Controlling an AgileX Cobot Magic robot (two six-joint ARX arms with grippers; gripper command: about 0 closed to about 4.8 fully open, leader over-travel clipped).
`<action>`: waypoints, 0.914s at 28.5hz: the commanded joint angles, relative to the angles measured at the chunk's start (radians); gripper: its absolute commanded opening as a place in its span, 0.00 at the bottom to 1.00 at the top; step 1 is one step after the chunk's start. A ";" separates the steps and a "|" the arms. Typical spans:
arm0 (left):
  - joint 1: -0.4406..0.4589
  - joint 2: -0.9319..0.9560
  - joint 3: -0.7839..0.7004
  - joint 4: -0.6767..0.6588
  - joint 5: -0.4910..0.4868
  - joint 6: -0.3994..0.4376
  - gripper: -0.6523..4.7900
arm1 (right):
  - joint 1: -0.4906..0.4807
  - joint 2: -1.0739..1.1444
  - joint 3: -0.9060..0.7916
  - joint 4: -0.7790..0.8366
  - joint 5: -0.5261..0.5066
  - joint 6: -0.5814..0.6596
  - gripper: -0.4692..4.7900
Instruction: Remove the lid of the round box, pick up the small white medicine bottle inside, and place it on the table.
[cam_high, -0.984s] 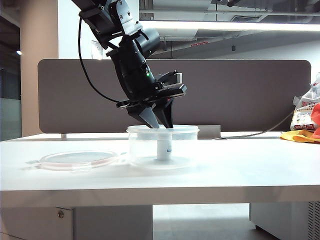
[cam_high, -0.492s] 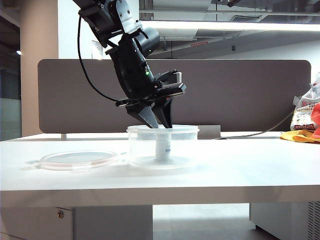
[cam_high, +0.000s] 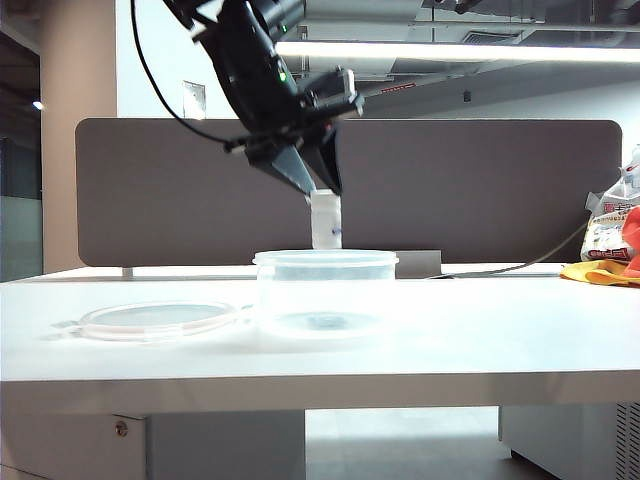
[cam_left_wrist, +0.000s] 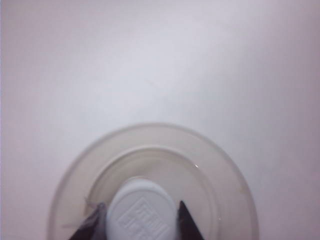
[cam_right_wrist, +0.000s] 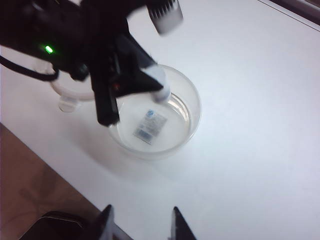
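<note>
White table (cam_high: 480, 330) below — my left gripper (cam_high: 318, 190) clamps the small white medicine bottle (cam_high: 326, 222) above the round box (cam_high: 325, 292); I should swing well clear of the rim before lowering — right gripper (cam_right_wrist: 141, 225) waits apart, empty.

The small white medicine bottle (cam_high: 326, 222) hangs upright above the open round box (cam_high: 325, 292), pinched at its cap. The clear box stands on the white tabletop (cam_high: 480, 330). The pink-rimmed lid (cam_high: 155, 320) lies flat just left of it.

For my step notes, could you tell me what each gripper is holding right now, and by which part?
The left gripper holds the small white bottle by its cap end, above the open round box. The right gripper, off to the side, holds nothing.
</note>
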 joint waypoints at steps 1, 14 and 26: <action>0.014 -0.035 0.003 0.013 -0.039 0.032 0.31 | 0.001 -0.004 0.003 0.000 -0.001 -0.003 0.37; 0.148 -0.072 0.003 -0.033 -0.078 0.015 0.22 | 0.001 -0.004 0.003 -0.032 -0.001 -0.003 0.37; 0.323 -0.067 0.003 0.008 -0.078 -0.012 0.22 | 0.001 -0.004 0.003 -0.035 -0.001 -0.003 0.37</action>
